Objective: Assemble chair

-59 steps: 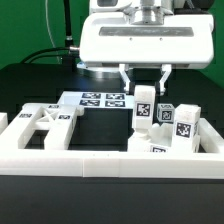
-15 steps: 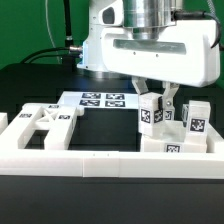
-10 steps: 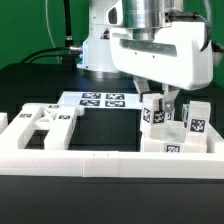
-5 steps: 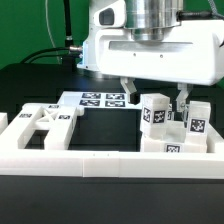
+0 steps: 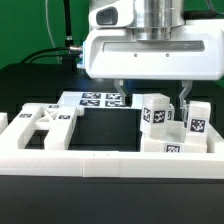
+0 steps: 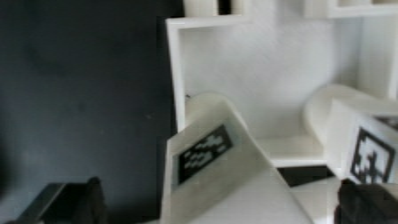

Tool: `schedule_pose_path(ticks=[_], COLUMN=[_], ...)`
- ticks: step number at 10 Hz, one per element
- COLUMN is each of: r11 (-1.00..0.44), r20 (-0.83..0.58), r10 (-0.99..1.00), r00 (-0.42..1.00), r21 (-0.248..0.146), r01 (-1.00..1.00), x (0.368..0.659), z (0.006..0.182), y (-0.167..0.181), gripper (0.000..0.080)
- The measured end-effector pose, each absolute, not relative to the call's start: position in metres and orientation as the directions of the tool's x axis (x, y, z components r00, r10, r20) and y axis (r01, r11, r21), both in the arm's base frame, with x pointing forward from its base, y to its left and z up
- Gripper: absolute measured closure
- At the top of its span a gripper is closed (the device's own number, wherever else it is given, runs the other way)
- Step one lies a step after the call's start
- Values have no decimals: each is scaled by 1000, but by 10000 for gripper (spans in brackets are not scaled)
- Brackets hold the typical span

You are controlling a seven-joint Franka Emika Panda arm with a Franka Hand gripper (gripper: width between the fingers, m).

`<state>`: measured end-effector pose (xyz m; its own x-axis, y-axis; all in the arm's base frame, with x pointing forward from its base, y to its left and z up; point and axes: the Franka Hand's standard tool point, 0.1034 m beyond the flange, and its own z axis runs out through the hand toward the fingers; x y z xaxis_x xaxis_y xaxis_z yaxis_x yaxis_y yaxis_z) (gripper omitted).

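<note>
As the claw [image 5: 152,94] gapes, a chair part [image 5: 155,113] stands within it.

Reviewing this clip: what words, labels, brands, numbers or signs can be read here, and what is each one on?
No words, brands or numbers can be read in either view.
The only markings are black-and-white square tags, patterns rather than text: on the upright chair parts and on the marker board.
In the wrist view the tags look blurred, with no characters to make out.
</note>
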<state>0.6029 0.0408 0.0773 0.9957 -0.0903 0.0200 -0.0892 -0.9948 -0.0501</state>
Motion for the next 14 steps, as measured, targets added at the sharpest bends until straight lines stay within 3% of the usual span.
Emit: schedule_pose_path(ticks=[3,5,6,7,9,11,14], r11=[-987,-973,-974,-974,-981,-993,-976], r20=[26,25,25,25,25,26,33], r10=[159,230,226,225,196,119,-217], r00=[987,973,974,974,980,993,976], r21=[-6,2,2,2,1,-5,-42], r01=[159,230,226,225,196,119,-216], x=[605,605,605,605,605,605,606], z=[79,79,79,79,79,79,78], y=[40,40,40,39,40,40,44], gripper=[151,151,283,283,512,512,512])
